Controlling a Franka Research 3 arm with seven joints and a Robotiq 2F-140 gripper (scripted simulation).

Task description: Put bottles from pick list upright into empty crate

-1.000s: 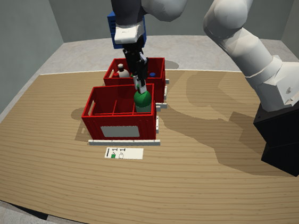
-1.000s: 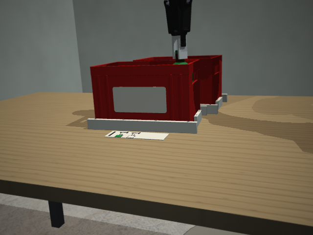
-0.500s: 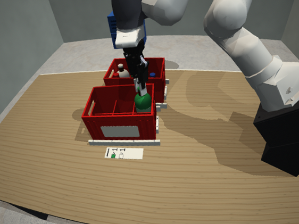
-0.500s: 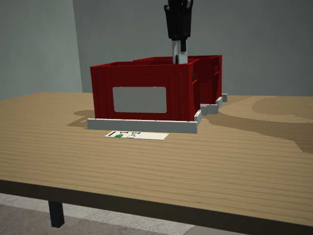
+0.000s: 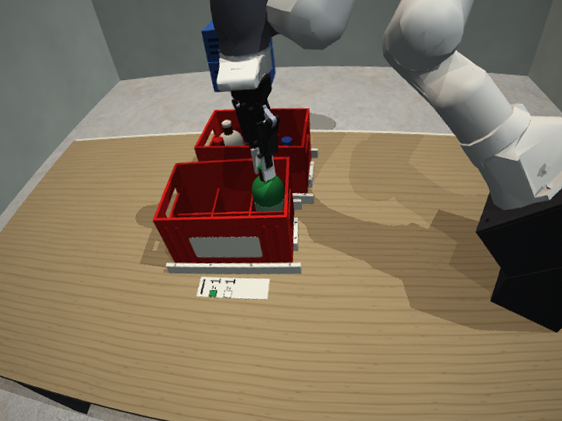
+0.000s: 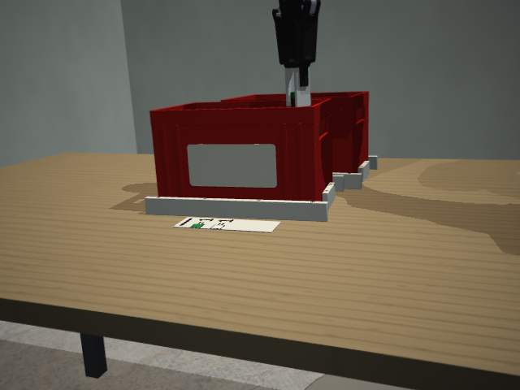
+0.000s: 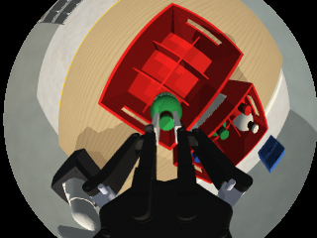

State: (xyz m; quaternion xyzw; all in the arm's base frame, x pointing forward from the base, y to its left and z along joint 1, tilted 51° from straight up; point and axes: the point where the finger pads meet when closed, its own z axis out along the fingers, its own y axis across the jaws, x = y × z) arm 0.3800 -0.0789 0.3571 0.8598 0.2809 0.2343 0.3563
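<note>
My gripper (image 5: 265, 170) (image 6: 297, 98) (image 7: 165, 118) is shut on the neck of a green bottle (image 5: 267, 191) (image 7: 162, 106). The bottle stands upright, low in the back right compartment of the near red crate (image 5: 221, 230) (image 6: 235, 126) (image 7: 146, 52). In the exterior view the crate wall hides almost all of the bottle. The crate's other compartments are empty. The far red crate (image 5: 292, 113) (image 6: 353, 121) (image 7: 254, 102) holds a white bottle (image 5: 232, 136) (image 7: 248, 122), a red cap (image 5: 217, 141) and a blue cap (image 5: 286, 139). The pick list (image 5: 248, 286) (image 6: 248, 225) lies in front of the near crate, showing a green and a white square, each with a 1.
Grey stop rails (image 5: 233, 266) (image 6: 235, 207) edge both crates. A blue box (image 5: 210, 44) (image 7: 271, 153) stands behind the far crate. The robot's black base (image 5: 545, 253) sits at the table's right.
</note>
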